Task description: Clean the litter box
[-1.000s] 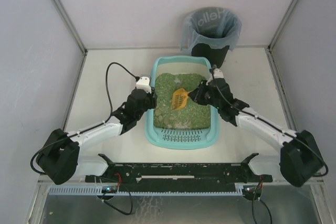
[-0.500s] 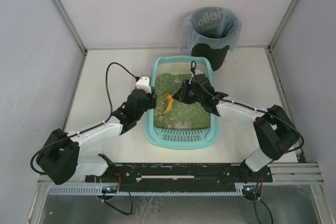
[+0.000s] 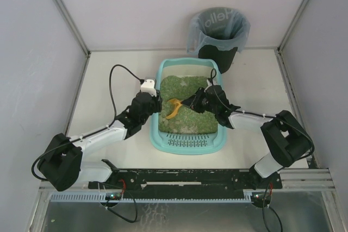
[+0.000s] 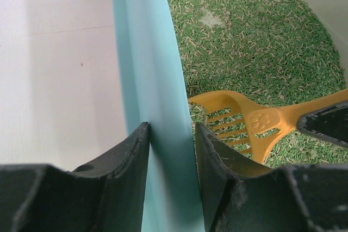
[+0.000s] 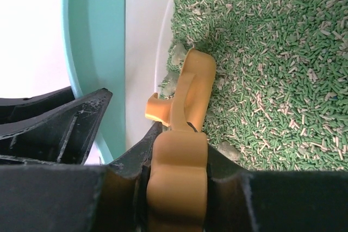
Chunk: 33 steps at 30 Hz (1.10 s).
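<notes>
Saw the litter box (image 3: 187,150) lying flat at the centre of the top view, long axis running up and down the frame. Noted a large light-teal rectangular plastic tray with rounded corners and a broad rim. Found the slotted grille ledge (image 3: 187,141) at its lower end. Saw green granular litter (image 3: 184,87) covering the floor unevenly, paler pellets mixed in.
</notes>
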{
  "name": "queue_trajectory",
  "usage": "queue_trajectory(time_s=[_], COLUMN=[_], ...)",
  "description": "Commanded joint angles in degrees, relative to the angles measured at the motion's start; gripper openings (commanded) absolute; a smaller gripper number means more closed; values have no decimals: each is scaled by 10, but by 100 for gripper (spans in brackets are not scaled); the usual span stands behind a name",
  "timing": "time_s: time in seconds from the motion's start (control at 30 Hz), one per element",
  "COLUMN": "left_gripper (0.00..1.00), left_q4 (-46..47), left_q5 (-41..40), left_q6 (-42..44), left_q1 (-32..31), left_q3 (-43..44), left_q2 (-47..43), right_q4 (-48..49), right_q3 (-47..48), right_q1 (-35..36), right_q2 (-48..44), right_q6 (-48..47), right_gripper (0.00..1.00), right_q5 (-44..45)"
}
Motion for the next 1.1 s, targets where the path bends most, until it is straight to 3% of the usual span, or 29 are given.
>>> queue_trajectory(time_s=[0.0,0.5,0.83,1.07], left_gripper=[42,42,42,42], left_q4=[24,24,24,25], left_q5=[39,38,41,42], left_q6=[-12,-11,-13,-13], left_q1=[-8,-8,-8,-8], left_q3=[34,35,35,35], left_q2=[-3,-4,-2,2], right_q4=[52,110,132,274], right_q3=[1,-110,-189,-221], right_q1=[-16,-85,-185,-221], right_q2=[-64,-170,-308,-295], right_q6=[11,11,-12,35], right_gripper=[0,0,0,0], right_q5=[5,-32,-107,-213])
